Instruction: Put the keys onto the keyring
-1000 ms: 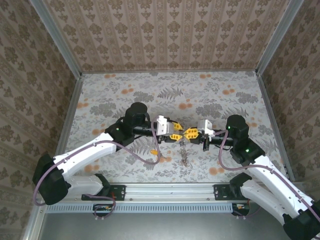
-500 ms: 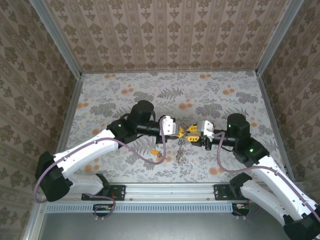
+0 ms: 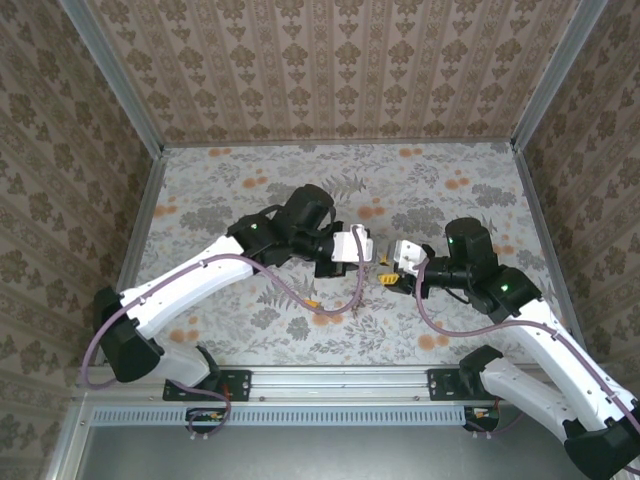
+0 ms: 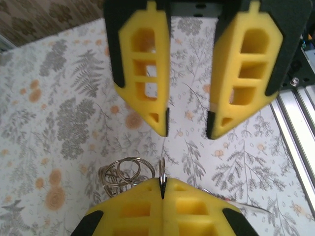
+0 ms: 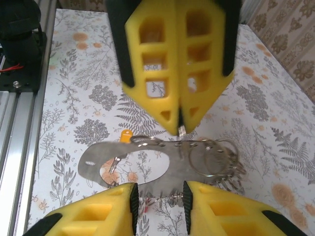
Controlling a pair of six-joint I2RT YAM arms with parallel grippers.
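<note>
The keyring (image 5: 147, 158) is a flat grey metal loop with an oval opening, hanging edge-up between the two grippers above the table. Several split rings (image 5: 216, 156) dangle at one end, and a yellow-headed key (image 5: 125, 135) shows behind it. My left gripper (image 5: 179, 125) is shut on a small ring (image 4: 162, 172) at the keyring's top edge. Facing it, my right gripper (image 5: 157, 194) is open, its pads just short of the keyring's lower edge. In the top view the left gripper (image 3: 366, 254) and right gripper (image 3: 386, 272) meet at the table's middle.
A loose yellow key (image 3: 313, 303) lies on the floral table (image 3: 250, 190) below the left forearm. A red bit (image 5: 146, 206) shows under the keyring. Aluminium rail (image 3: 330, 380) runs along the near edge. Patterned walls enclose the other three sides.
The left arm has turned its hand and its gripper has shut on the small ring. The right gripper has opened and let go of the keyring, staying close.
</note>
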